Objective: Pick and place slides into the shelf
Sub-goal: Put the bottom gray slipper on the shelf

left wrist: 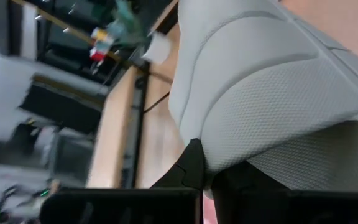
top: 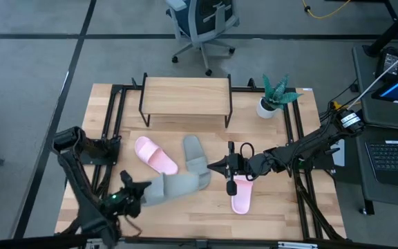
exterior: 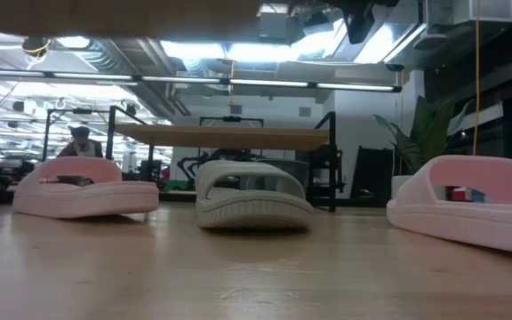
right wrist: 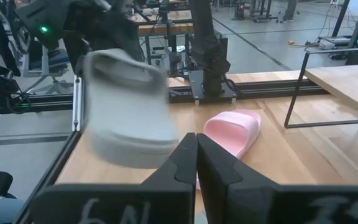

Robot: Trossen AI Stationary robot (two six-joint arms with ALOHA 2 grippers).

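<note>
Slides are mid-sorting: the left gripper near the table's front edge clamps one soft grey-green slide, apparently lifted for carrying to the plank-topped black-legged shelf at the rear edge; the right gripper, fingers pressed together and empty, hangs mid-table; two pink slides and another grey-green one lie loose, unshelved.

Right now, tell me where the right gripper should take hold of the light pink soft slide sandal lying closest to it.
Grip the light pink slide by its wide strap, from above: it lies flat on its sole and the strap arches clear of the footbed, likely leaving room for one finger underneath. The right gripper, now shut, must open first.
</note>
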